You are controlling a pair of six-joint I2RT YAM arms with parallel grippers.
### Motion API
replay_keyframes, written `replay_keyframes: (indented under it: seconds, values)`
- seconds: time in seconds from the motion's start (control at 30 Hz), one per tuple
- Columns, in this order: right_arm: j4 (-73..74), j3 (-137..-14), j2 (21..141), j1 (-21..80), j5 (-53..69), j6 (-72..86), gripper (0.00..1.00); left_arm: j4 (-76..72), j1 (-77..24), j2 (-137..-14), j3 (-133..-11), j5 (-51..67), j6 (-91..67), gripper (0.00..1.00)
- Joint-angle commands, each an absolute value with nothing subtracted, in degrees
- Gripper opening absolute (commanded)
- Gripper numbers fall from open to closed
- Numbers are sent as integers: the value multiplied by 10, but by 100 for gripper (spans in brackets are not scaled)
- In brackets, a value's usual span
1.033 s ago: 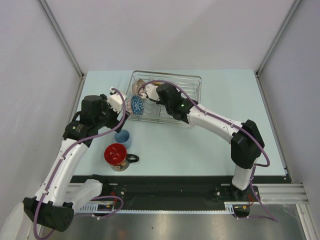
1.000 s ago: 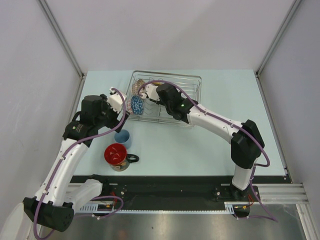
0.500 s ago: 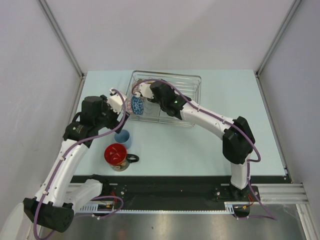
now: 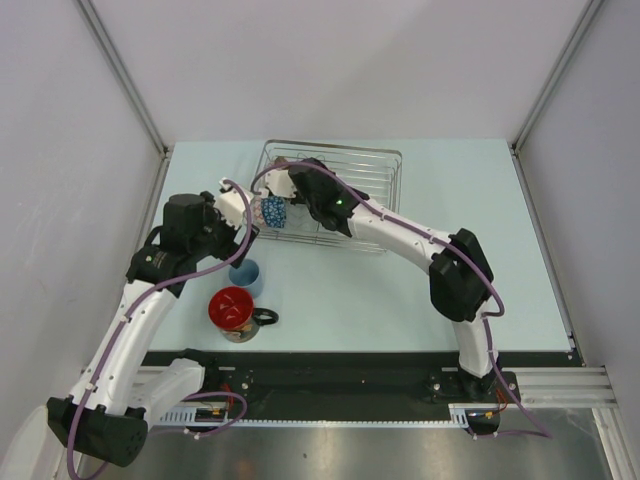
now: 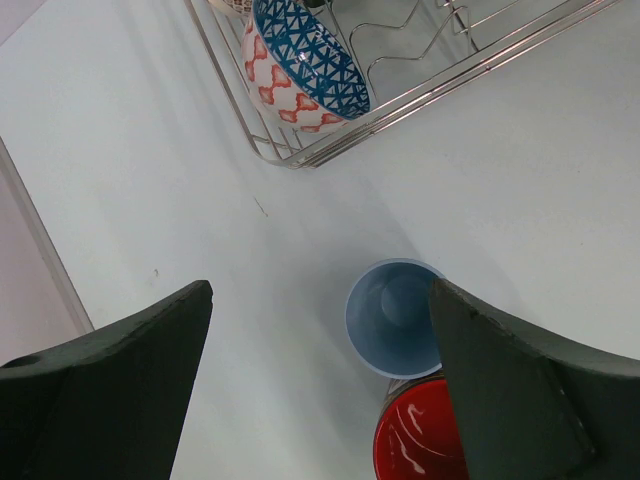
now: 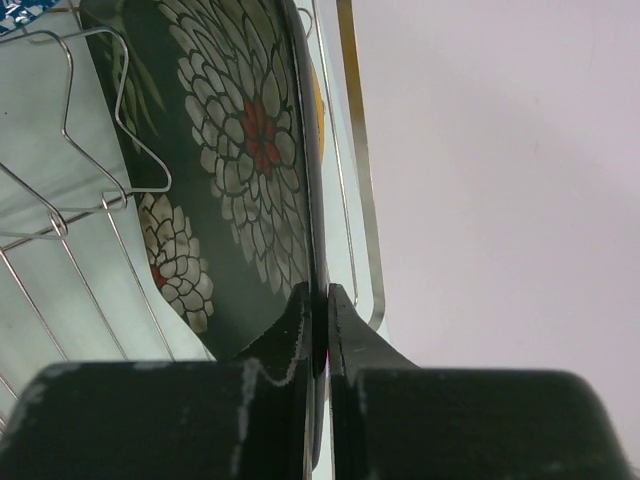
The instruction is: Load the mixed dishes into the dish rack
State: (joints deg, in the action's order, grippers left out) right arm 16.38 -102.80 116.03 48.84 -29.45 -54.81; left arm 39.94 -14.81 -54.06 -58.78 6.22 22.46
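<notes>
Light-blue cup (image 5: 390, 320), red-inside mug (image 5: 415, 445), bowl (image 5: 300, 60) blue-latticed inside, red-on-white outside, dark plate (image 6: 230, 150) with white, red-centred flowers

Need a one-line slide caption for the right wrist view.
Right tool pinching the rim of the dark floral plate, held on edge inside the wire dish rack.
</notes>
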Motion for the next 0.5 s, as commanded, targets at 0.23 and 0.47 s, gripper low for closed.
replay_keyframes:
  seconds: [0.23, 0.47]
  values:
    - [83, -1040, 1165, 497, -305, -575, 41, 382, -142, -533, -588, 64, 219, 94]
    - [48, -1028, 1162, 507, -323, -576, 57, 384, -142, -533, -597, 69, 213, 95]
